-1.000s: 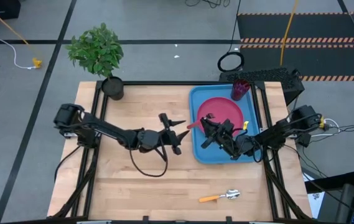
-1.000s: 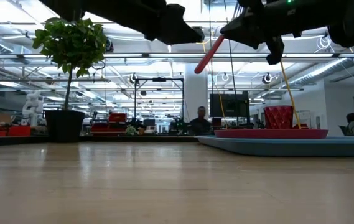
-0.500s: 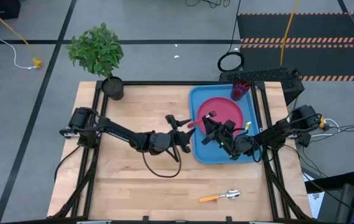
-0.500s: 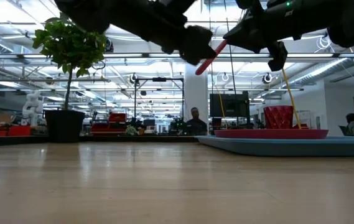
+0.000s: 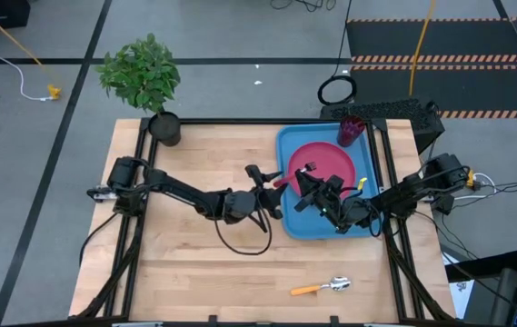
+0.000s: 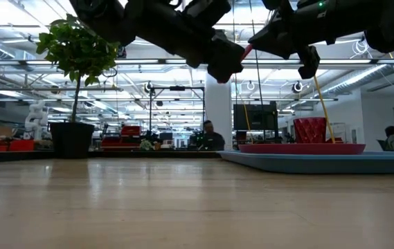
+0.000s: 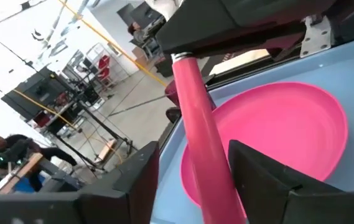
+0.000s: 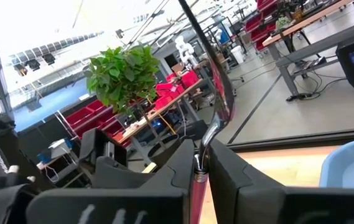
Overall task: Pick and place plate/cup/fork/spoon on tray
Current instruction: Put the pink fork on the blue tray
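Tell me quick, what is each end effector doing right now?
Left end effector: open, fingers on either side of the pink handle, above the tray.
Right end effector: shut on the pink handle.

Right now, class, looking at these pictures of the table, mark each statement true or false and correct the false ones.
1. The plate lies on the tray. True.
2. The cup stands on the bare table. False: it stands in a far corner of the tray.
3. The right claw grips a pink-handled fork above the tray. True.
4. The left claw is shut on the spoon. False: it is open, with a finger on each side of the fork's handle. The spoon lies on the table near the front edge.
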Available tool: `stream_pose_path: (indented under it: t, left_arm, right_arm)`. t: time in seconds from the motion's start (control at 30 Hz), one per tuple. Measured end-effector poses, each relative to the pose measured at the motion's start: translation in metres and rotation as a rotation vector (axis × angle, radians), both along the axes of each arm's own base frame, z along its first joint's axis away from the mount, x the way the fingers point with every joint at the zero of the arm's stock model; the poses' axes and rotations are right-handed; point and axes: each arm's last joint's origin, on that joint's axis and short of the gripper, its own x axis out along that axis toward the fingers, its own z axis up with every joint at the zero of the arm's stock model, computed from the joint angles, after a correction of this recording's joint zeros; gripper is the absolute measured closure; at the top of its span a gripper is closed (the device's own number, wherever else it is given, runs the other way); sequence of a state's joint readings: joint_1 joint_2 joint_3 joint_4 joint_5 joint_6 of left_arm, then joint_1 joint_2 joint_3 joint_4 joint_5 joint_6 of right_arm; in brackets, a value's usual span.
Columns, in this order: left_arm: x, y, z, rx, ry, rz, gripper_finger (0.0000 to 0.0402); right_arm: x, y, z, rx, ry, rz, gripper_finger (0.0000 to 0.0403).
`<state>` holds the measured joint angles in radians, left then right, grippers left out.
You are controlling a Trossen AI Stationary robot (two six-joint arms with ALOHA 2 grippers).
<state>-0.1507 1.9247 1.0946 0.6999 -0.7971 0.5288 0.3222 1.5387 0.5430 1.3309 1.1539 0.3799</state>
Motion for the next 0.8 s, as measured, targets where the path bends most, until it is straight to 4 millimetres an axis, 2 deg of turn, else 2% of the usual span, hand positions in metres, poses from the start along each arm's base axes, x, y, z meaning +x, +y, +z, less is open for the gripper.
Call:
stream_pose_path:
  t: [0.2, 0.6, 0.8]
  left_arm:
    - [0.0001, 0.0073, -0.0041, -0.042, 0.009, 0.02, 0.0253]
    - [0.0001, 0.006, -0.0041, -0.039, 0.012, 0.011, 0.0323]
    - [0.0002, 0.006, -0.0041, -0.041, 0.012, 0.006, 0.0312]
  right_arm:
    - [0.0001, 0.0, -0.0004, -0.003, 0.006, 0.0, 0.0387]
    - [0.0004, 0.0001, -0.002, -0.006, 0.024, -0.005, 0.0387]
    - [0.0003, 0.0002, -0.002, -0.006, 0.024, -0.005, 0.0387]
